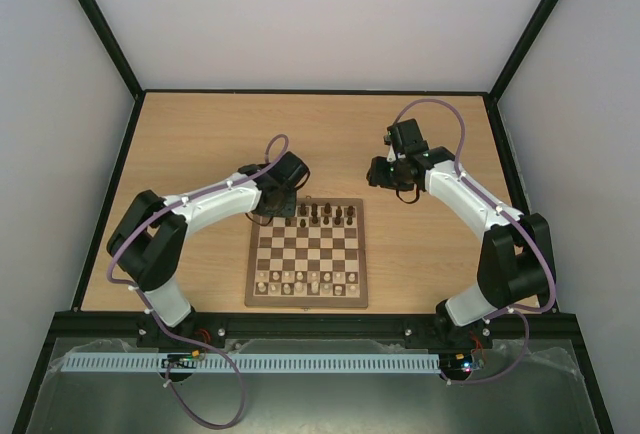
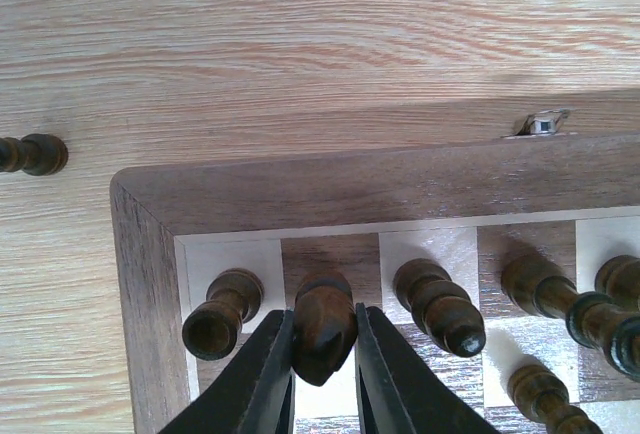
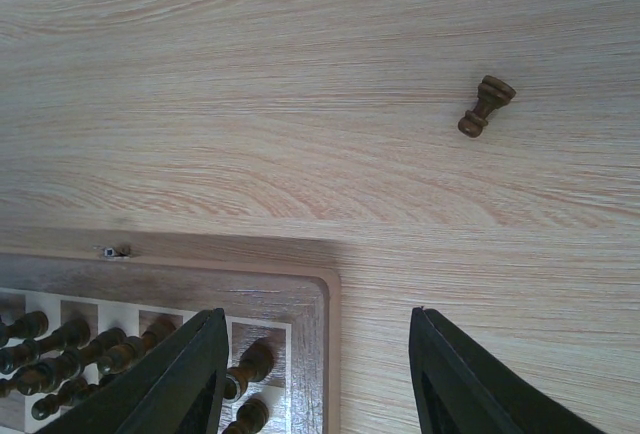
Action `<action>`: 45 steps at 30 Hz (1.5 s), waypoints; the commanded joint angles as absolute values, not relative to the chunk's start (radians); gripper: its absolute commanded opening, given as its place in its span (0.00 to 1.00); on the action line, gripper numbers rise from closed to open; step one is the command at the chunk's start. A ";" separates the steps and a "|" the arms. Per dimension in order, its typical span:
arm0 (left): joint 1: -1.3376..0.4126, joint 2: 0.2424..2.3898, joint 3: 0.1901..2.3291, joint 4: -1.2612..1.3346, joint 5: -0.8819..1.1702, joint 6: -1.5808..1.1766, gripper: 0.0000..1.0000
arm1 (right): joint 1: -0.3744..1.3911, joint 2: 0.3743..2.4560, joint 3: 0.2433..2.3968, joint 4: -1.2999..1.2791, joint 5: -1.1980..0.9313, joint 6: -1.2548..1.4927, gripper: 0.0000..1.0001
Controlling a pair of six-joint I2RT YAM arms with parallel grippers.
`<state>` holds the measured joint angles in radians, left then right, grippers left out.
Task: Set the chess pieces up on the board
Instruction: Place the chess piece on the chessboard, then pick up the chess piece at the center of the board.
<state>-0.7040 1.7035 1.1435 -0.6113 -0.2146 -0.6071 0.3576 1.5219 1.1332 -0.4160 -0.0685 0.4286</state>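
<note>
Top view: the board is flanked by bare tabletop. Left wrist: a dark piece is clamped by the left gripper near the board's corner. Right wrist: the right gripper is held apart, empty, at the board's edge.

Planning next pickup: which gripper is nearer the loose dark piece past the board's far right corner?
Right. The right gripper hovers near the piece; the left gripper grips a chessman at the far left corner.

Robot lab cell: white panels and black frame enclose the table
</note>
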 commanded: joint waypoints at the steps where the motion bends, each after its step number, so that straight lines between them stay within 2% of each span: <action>1: -0.712 1.719 1.136 -0.603 -0.221 -0.609 0.19 | 0.359 1.515 1.117 -0.428 -0.079 0.416 0.51; 12: -0.716 1.732 1.140 -0.596 -0.219 -0.609 0.21 | 0.361 1.520 1.112 -0.423 -0.083 0.416 0.51; 18: -0.716 1.730 1.148 -0.608 -0.230 -0.611 0.26 | 0.361 1.520 1.111 -0.422 -0.089 0.414 0.51; 24: -0.719 1.694 1.179 -0.642 -0.239 -0.621 0.39 | 0.361 1.516 1.110 -0.421 -0.088 0.414 0.51; 27: -0.724 1.651 1.239 -0.692 -0.254 -0.619 0.42 | 0.362 1.514 1.110 -0.421 -0.089 0.414 0.51; 31: -0.720 1.576 1.342 -0.783 -0.304 -0.607 0.53 | 0.362 1.511 1.113 -0.423 -0.091 0.415 0.51; 34: -0.675 1.533 1.380 -0.810 -0.333 -0.586 0.61 | 0.362 1.507 1.114 -0.422 -0.098 0.414 0.51; 42: -0.455 1.555 1.247 -0.731 -0.283 -0.548 0.62 | 0.363 1.505 1.110 -0.415 -0.115 0.413 0.51; 45: -0.431 1.603 1.207 -0.674 -0.263 -0.549 0.62 | 0.368 1.506 1.109 -0.414 -0.120 0.413 0.51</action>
<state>-0.4553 1.5398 1.2663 -0.7109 -0.2924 -0.5659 0.3603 1.5219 1.1206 -0.4088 -0.1005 0.4259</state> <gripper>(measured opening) 0.620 0.514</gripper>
